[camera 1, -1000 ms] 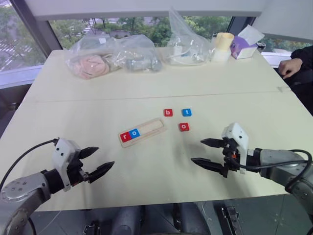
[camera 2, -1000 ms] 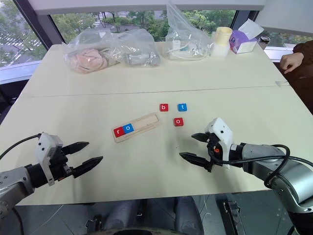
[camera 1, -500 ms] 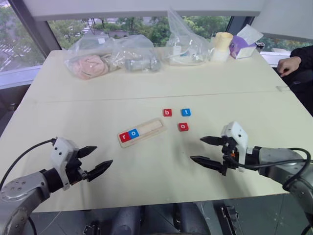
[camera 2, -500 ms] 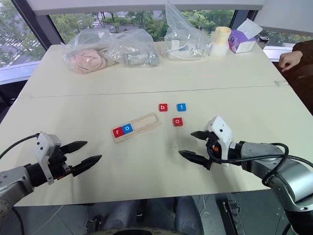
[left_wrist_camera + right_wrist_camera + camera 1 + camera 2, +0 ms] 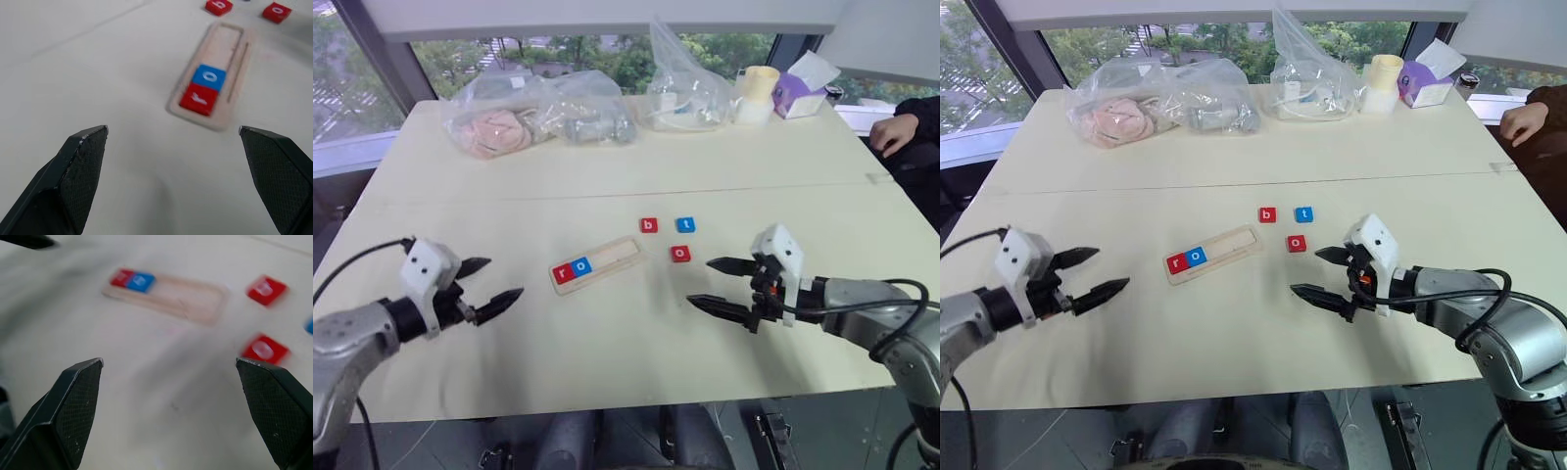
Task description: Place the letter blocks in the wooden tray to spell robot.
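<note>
The wooden tray (image 5: pixel 598 264) lies at an angle in the middle of the table. A red r block (image 5: pixel 564 273) and a blue o block (image 5: pixel 582 265) sit side by side at its near left end. Three letter blocks lie loose to the tray's right: a red b (image 5: pixel 649 225), a blue t (image 5: pixel 686 224) and a red o (image 5: pixel 680 254). My left gripper (image 5: pixel 501 278) hovers open to the left of the tray, holding nothing. Open and empty as well, my right gripper (image 5: pixel 698 281) hangs just in front of the red o. The left wrist view faces the tray (image 5: pixel 230 58) between spread fingers.
Clear plastic bags (image 5: pixel 538 117) with soft items line the table's far side, beside a taller bag (image 5: pixel 683 83), a pale cup (image 5: pixel 760 93) and a purple tissue box (image 5: pixel 801 90). A person's hand (image 5: pixel 893 132) rests at the far right edge.
My left gripper has moved forward and a little outward, still open. The right gripper has shifted slightly left, toward the loose blocks. No block has moved.
</note>
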`<state>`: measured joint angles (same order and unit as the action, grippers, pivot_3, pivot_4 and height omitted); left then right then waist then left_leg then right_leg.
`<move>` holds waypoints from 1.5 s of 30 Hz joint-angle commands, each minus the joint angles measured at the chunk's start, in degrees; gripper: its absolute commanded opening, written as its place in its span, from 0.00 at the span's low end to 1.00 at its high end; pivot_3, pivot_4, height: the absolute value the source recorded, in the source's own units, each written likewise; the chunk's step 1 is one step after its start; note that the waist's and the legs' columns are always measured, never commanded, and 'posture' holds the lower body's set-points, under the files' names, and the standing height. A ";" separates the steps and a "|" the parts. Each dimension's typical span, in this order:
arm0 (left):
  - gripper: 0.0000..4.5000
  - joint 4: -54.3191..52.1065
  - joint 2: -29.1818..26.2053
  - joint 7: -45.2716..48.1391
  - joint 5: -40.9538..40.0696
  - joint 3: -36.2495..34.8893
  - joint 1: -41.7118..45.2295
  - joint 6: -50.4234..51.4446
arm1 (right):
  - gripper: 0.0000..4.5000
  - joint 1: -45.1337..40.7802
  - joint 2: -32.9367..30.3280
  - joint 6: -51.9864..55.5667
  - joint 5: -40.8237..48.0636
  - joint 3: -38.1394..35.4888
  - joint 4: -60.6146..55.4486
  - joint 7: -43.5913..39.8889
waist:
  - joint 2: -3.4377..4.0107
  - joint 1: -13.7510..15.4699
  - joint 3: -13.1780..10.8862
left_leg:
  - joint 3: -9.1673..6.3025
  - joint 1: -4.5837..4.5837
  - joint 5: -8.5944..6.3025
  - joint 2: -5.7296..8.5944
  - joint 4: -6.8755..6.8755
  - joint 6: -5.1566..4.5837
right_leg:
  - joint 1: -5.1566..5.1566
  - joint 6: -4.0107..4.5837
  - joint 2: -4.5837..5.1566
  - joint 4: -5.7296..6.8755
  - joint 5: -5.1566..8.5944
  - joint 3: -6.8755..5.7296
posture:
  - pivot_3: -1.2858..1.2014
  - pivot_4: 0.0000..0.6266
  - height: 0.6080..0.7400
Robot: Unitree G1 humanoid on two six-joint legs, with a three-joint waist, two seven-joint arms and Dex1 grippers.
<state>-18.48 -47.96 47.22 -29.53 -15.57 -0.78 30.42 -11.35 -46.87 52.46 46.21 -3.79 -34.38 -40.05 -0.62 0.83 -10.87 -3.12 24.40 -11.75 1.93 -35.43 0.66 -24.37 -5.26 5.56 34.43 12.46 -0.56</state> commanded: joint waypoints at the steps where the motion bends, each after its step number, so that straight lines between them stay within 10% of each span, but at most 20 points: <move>1: 1.00 4.75 1.85 2.48 3.01 6.73 5.85 -3.12 | 0.99 -0.68 1.38 0.81 -0.28 2.91 -3.98 2.00 | -0.05 0.01 -0.01 | 0.03 0.01 0.00 0.00 0.01 0.00 | 0.00 -0.01 -0.01 -0.01 -0.01 -0.02 | 0.52 0.24 1.00; 27: 1.00 29.31 11.04 9.00 21.68 24.64 19.69 -23.77 | 0.99 5.34 8.83 -0.11 -0.41 1.70 -6.41 11.53 | 0.01 -0.06 0.07 | -0.02 0.00 0.01 -0.03 -0.52 -0.02 | 0.18 -0.59 0.00 0.05 -0.43 0.11 | 0.52 0.24 1.00; 32: 0.69 30.84 11.65 8.22 22.34 24.72 19.84 -24.82 | 1.00 5.20 8.45 -0.59 -0.87 1.73 -5.98 11.55 | 0.09 0.02 0.15 | -0.06 -0.08 0.00 -0.06 -0.58 -0.01 | 0.33 -0.60 0.00 0.01 -0.46 0.09 | 0.52 0.24 1.00; 45: 0.69 32.77 11.24 24.26 21.08 28.83 28.39 -33.36 | 1.00 6.83 7.14 -2.34 -3.74 -0.24 -2.39 10.21 | 0.09 -0.01 0.16 | -0.03 0.10 -0.02 -0.03 -0.58 -0.06 | 0.18 -0.60 0.01 -0.04 -0.47 0.07 | 0.52 0.24 1.00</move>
<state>14.11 -37.26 70.36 -8.19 12.78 26.59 -1.78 -4.79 -39.32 51.61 42.91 -2.52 -36.01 -29.59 -0.53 0.82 -10.71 -3.14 24.50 -11.77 1.90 -36.01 0.60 -24.19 -5.86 5.57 34.38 11.98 -0.48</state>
